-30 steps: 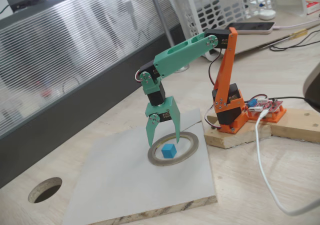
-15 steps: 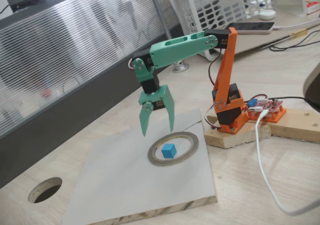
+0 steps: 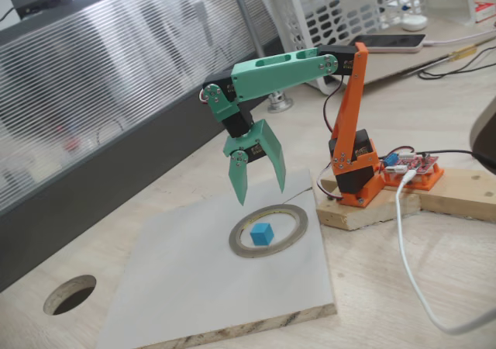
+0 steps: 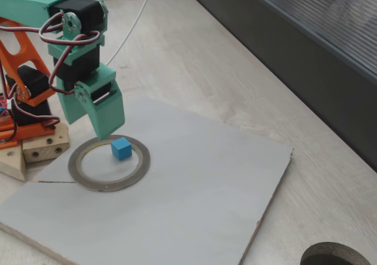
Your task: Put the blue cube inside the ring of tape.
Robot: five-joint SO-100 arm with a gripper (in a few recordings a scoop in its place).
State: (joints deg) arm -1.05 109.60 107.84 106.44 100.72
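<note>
Blue cube (image 3: 263, 233) sits flat inside the ring of tape (image 3: 268, 229), on the board surface the ring encloses, clear of the inner rim on all sides; in the other fixed view the cube (image 4: 121, 148) lies toward the far part of the opening, near the rim but apart from it.

Largest to smallest, all placed against the ring:

- Table (image 3: 434, 287), pale wood grain, runs under everything. A round dark hole (image 3: 70, 294) is cut through it, well apart from the ring, toward the lower left in one fixed view and at the lower right (image 4: 328, 256) in the other.
- Grey board (image 3: 201, 287) lies on the table; the ring rests flat on it near the corner closest to the arm's base.
- Arm (image 3: 283, 74): green forearm and orange upright, its base on a wood block (image 3: 372, 205) just beside the ring.
- Gripper (image 3: 261, 188) hangs above the ring, raised off it, fingers pointing down, spread apart, holding nothing. From the other side the gripper (image 4: 94, 121) overlaps the ring's far edge and stands just beside the cube without touching it.

View differences: one fixed view takes in a white cable (image 3: 415, 279) trailing across the table, a red circuit board (image 3: 411, 167) beside the base, a white basket (image 3: 364, 8) and a phone (image 3: 387, 42) far behind. The other gives the ring's (image 4: 109, 162) tan inner rim and the board's ragged edge (image 4: 265, 212) more plainly.

Nothing sits between cube and gripper.
</note>
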